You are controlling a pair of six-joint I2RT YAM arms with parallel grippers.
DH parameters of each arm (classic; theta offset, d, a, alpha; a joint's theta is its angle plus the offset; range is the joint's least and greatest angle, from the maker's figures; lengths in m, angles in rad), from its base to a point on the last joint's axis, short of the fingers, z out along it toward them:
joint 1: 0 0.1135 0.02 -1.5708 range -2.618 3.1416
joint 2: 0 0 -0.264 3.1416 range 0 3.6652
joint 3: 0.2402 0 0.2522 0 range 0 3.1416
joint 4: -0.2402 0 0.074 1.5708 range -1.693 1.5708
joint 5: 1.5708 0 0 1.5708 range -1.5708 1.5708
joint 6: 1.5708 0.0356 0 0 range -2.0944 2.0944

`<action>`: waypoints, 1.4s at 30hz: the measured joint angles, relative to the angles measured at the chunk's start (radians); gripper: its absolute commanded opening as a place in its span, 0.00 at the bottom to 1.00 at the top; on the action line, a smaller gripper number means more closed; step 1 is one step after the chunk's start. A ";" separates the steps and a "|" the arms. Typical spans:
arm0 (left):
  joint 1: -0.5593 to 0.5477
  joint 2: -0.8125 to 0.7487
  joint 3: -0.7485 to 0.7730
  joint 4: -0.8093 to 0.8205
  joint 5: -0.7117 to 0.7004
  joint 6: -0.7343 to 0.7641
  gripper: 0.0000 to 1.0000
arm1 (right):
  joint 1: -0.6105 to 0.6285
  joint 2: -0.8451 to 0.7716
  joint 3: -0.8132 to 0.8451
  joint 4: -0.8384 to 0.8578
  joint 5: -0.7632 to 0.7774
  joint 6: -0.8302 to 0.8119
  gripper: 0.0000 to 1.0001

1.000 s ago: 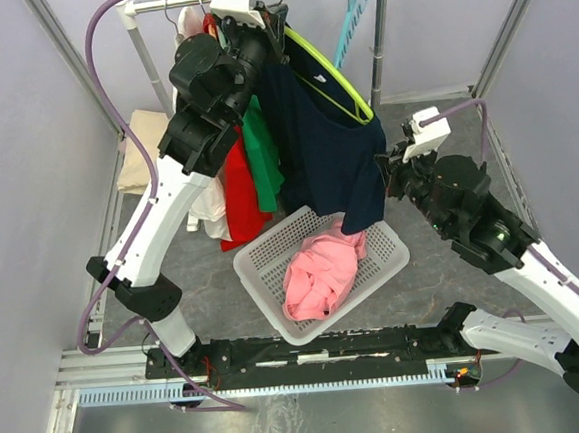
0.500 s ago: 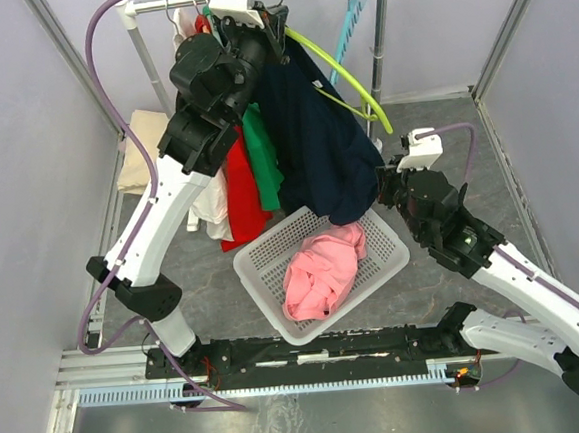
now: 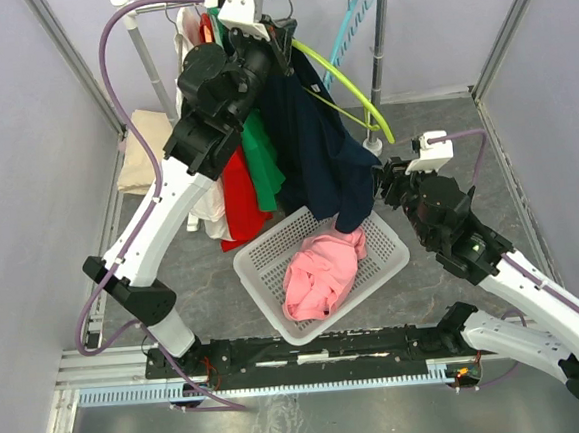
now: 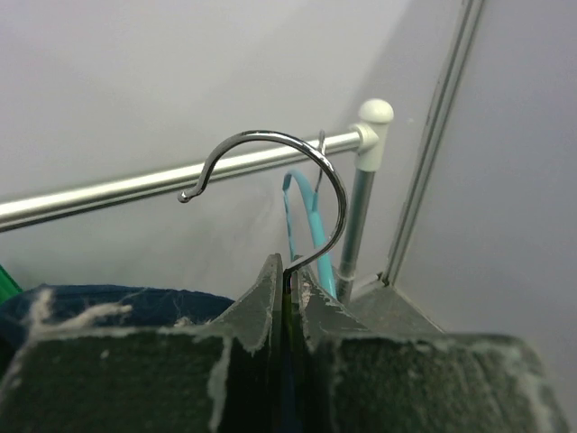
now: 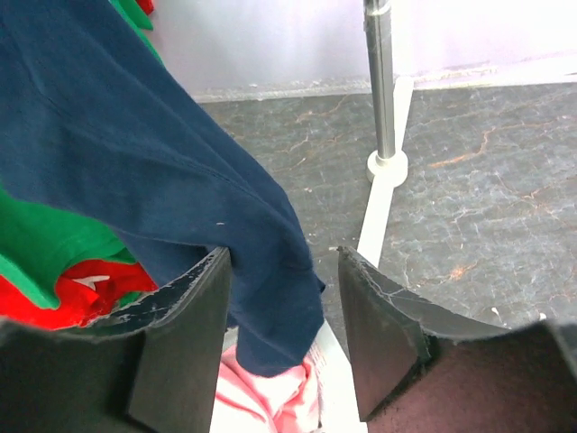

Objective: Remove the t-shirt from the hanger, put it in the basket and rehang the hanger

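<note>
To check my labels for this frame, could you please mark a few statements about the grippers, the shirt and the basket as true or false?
1. The left gripper is shut on the hanger's metal hook. True.
2. The right gripper is clamped on the navy t-shirt. False: its jaws stand open, with the shirt's lower edge hanging between them.
3. The white basket is empty. False: a pink garment lies in it.
4. A light blue hanger hangs on the rail. True.
</note>
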 measured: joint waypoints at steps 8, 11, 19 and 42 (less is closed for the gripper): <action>0.002 -0.052 -0.185 0.069 0.132 -0.042 0.03 | 0.000 -0.010 0.044 0.001 0.059 0.008 0.59; 0.003 -0.069 -0.231 0.085 0.171 -0.054 0.03 | 0.000 -0.020 0.045 0.001 0.086 0.006 0.59; 0.003 -0.114 -0.262 0.099 0.192 -0.053 0.03 | 0.000 -0.060 0.045 0.039 0.109 -0.021 0.60; 0.002 -0.100 -0.183 0.113 0.108 -0.052 0.03 | 0.000 -0.063 0.015 0.051 0.108 -0.044 0.71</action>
